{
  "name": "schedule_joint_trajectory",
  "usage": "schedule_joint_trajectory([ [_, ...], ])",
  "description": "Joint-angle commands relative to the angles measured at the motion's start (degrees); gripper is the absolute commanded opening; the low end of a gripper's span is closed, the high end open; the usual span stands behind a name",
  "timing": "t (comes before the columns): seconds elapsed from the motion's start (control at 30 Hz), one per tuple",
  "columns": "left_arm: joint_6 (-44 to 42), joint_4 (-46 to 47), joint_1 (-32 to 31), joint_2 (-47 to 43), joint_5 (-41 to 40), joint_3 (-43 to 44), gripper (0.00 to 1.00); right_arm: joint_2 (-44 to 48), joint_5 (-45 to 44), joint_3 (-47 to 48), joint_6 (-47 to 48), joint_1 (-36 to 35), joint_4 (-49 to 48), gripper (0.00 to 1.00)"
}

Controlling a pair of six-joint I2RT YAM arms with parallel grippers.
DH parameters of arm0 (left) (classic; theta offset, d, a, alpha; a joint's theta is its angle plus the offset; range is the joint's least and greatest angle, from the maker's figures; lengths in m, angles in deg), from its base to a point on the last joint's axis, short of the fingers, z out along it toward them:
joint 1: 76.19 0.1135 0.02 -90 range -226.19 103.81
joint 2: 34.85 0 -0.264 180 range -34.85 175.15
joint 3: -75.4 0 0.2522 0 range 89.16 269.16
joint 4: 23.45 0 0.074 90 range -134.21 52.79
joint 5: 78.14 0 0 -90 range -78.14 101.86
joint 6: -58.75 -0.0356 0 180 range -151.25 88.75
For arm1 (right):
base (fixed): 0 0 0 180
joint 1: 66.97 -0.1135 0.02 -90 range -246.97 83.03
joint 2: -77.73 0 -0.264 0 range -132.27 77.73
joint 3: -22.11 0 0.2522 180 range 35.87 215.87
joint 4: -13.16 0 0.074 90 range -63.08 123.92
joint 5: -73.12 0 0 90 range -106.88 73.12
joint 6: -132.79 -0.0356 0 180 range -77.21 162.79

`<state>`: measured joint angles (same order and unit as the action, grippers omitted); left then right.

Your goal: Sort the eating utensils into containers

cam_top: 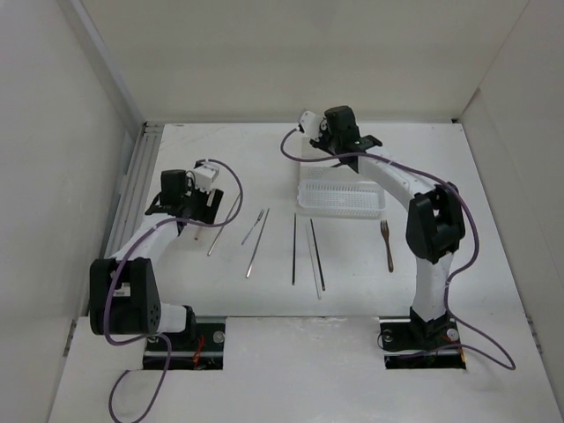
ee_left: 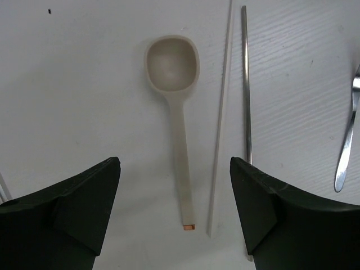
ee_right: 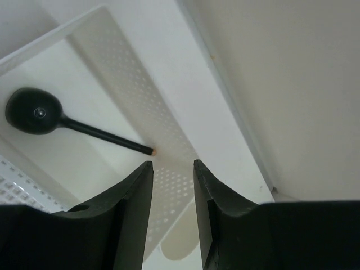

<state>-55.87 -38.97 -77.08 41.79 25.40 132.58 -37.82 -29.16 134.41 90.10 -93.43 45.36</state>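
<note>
- Left gripper [ee_left: 173, 167]: jaws wide apart, holding nothing. They stand either side of the cream spoon [ee_left: 171, 62] handle, centre frame.
- Pale chopstick [ee_left: 219, 124] and silvery chopstick [ee_left: 246, 84]: just right of that spoon, the pale one's top cut off; the silvery one's lower end is hidden behind my finger [ee_left: 264, 214].
- Silvery fork [ee_left: 346, 152]: clipped by the right edge.
- Right gripper [ee_right: 172, 166]: jaws partly open, empty, above the deep white box [ee_right: 129, 84]; black spoon [ee_right: 34, 112] inside, upper left.
- Dark fork [cam_top: 386, 242]: overhead, right of centre, on the table [cam_top: 493, 264].
</note>
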Motion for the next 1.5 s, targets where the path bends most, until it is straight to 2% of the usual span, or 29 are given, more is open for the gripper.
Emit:
schedule_joint_trajectory([
  [0.0, -2.97, -0.53, 0.18, 1.4, 0.35, -0.53, 0.76, 8.65, -0.74, 1.57, -3.97, -0.61, -7.44, 0.41],
  [0.1, -3.5, -2.19, 0.18, 4.73, -0.88, 1.49, 0.76, 10.51, -0.74, 1.04, -3.98, -0.61, -8.68, 0.41],
  [0.33, -3.42, -3.51, 0.71, 14.05, -1.41, 7.38, 0.68, 12.8, 1.28, 3.32, -8.37, 0.62, -9.82, 0.41],
  [0.5, -2.89, -4.38, 1.32, 18.89, -2.91, 10.63, 0.57, 12.28, 1.81, 4.99, -7.67, 1.14, -10.35, 0.41],
  [0.53, -2.89, -5.18, 1.85, 19.42, -1.95, 11.68, 0.48, 12.28, 1.81, 5.52, -7.67, 1.15, -10.35, 0.41],
  [0.63, -4.46, -9.39, 1.85, 20.74, 0.69, 13.53, 0.3, 12.28, 0.68, 5.52, -7.15, 1.67, -10.35, 0.41],
  [0.67, -5.34, -10.36, 1.85, 20.74, 1.22, 14.14, 0.19, 12.28, -0.11, 5.52, -7.14, 1.67, -10.87, 0.41],
  [0.7, -5.35, -10.98, 2.46, 20.74, 1.23, 14.76, 0.13, 12.28, -1.08, 5.52, -7.14, 1.67, -10.88, 0.41],
  [0.73, -6.04, -10.98, 2.47, 20.74, 1.75, 14.76, 0.01, 12.28, -1.96, 5.52, -7.14, 1.67, -10.88, 0.41],
  [0.87, -6.05, -13.09, 3.87, 20.13, 3.68, 17.3, 0.0, 13.5, -3.36, 4.21, -7.14, 2.2, -11.4, 0.41],
  [1.03, -4.03, -14.41, 3.79, 17.76, 4.39, 31.53, 0.0, 17.71, -6.62, -1.94, -16.26, 5.09, -19.21, 0.38],
  [1.1, -4.03, -14.41, 0.55, 18.28, 3.87, 37.06, 0.0, 20.97, -3.75, -4.31, -23.99, 8.51, -21.07, 0.38],
  [1.13, -4.99, -14.41, -1.12, 19.06, 3.86, 43.88, 0.0, 22.02, -2.42, -6.59, -26.37, 9.66, -21.77, 0.38],
  [1.2, -8.15, -16.33, -6.65, 23.8, 5.25, 51.55, 0.0, 25.18, -1.44, -9.06, -31.21, 11.33, -21.78, 0.38],
  [1.23, -9.21, -16.35, -8.76, 25.91, 5.27, 59.6, 0.0, 26.33, -2.22, -11.51, -32.36, 12.04, -21.78, 0.38],
  [1.3, -10.44, -16.35, -14.63, 32.82, 5.8, 66.85, 0.0, 30.61, -4.67, -14.15, -32.9, 12.57, -21.78, 0.36],
  [1.37, -11.59, -14.51, -18.17, 37.16, 7.55, 75.27, 0.0, 34.05, -12.23, -17.75, -34.56, 13.35, -21.78, 0.35],
  [1.47, -12.81, -8.54, -24.67, 43.84, 8.7, 80.93, 0.0, 41.26, -15.93, -21.97, -35.09, 14.85, -21.78, 0.35],
])
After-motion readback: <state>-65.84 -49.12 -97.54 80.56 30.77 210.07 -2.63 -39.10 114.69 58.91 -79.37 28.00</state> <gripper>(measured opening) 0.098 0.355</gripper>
